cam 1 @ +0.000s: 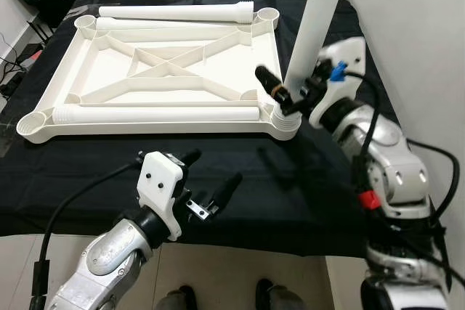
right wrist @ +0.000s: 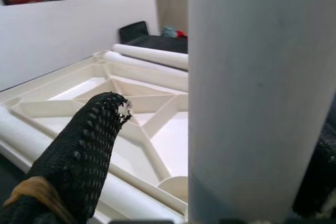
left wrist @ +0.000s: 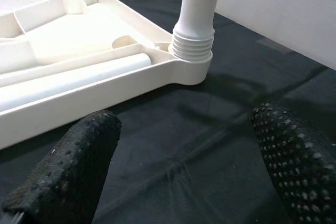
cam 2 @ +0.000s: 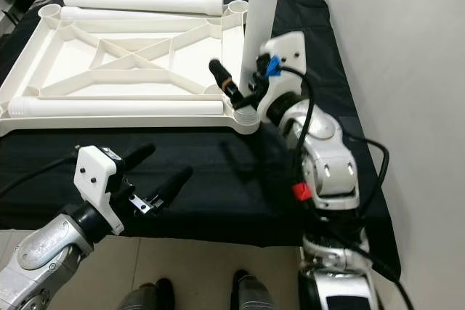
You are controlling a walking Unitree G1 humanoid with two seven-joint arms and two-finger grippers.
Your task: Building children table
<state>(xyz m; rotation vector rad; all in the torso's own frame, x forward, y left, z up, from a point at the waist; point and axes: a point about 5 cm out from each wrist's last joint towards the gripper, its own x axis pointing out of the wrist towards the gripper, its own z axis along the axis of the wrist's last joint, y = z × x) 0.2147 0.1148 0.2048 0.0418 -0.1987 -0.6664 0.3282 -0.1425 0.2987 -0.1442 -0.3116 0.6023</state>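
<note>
Standing at centre right, a leg (cam 1: 314, 23) sits in the tabletop (cam 1: 163, 70) corner, right gripper (cam 1: 289, 92) open around it; left gripper (cam 1: 212, 183) open, lower left.

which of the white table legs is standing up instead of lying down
The leg at the tabletop's near right corner socket, with the right gripper around it. The other three legs lie flat along its near and far edges.

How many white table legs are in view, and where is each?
4. Two legs lie along the tabletop's far edge, one lies along its near edge, and one stands upright in the near right corner socket, at the right gripper.
</note>
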